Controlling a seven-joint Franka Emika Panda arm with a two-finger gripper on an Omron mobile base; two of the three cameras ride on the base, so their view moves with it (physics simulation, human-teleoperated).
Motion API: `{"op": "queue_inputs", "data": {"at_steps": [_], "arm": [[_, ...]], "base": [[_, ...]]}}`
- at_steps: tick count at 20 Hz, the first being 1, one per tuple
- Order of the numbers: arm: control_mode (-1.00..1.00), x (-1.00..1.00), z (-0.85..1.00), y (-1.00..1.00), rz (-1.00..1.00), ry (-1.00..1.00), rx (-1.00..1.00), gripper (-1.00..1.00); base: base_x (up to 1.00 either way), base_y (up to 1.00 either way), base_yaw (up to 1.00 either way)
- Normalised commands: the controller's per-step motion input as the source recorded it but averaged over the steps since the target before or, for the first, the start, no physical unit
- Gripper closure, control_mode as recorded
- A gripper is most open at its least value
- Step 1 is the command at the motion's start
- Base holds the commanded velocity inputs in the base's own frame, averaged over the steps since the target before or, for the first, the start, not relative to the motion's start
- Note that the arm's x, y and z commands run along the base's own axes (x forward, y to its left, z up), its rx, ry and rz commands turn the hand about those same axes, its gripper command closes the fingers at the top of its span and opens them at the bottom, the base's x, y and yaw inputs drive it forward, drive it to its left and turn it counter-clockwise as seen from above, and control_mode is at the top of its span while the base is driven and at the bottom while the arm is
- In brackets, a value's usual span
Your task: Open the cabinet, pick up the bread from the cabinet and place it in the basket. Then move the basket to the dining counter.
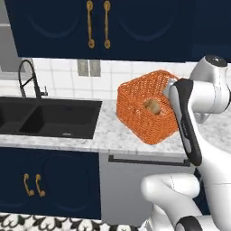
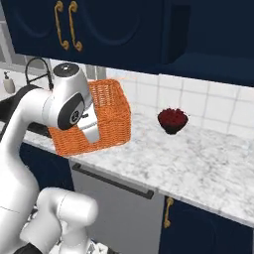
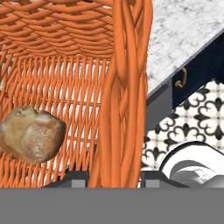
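Marble counter (image 1: pixel 108 131), navy cabinet (image 1: pixel 58 27) above. My gripper (image 3: pixel 114 181) pinches the basket (image 1: pixel 140 113) wall, rim upright between the fingers (image 3: pixel 76 180). Bread (image 3: pixel 31 134) sits inside, left of them.

The arm (image 1: pixel 198 103) is glossy white, built of rounded, bulbous links with dark grey joint caps. A long black strip runs down one link. A round dark disc marks another joint's side.
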Motion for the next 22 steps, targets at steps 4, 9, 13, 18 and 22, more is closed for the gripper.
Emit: {"op": "queue_inputs", "data": {"at_steps": [4,9,13,18,22], "arm": [[1.00,0.00,0.00,0.00,0.00,0.00,0.00,1.00],[1.00,0.00,0.00,0.00,0.00,0.00,0.00,1.00],[1.00,0.00,0.00,0.00,0.00,0.00,0.00,1.00],[1.00,0.00,0.00,0.00,0.00,0.00,0.00,1.00],[1.00,0.00,0.00,0.00,0.00,0.00,0.00,1.00]], "base": [[0.00,0.77,0.85],[0.00,0.69,0.88],[0.00,0.61,0.91],[0.00,0.25,0.98],[0.01,0.14,0.97]]}}
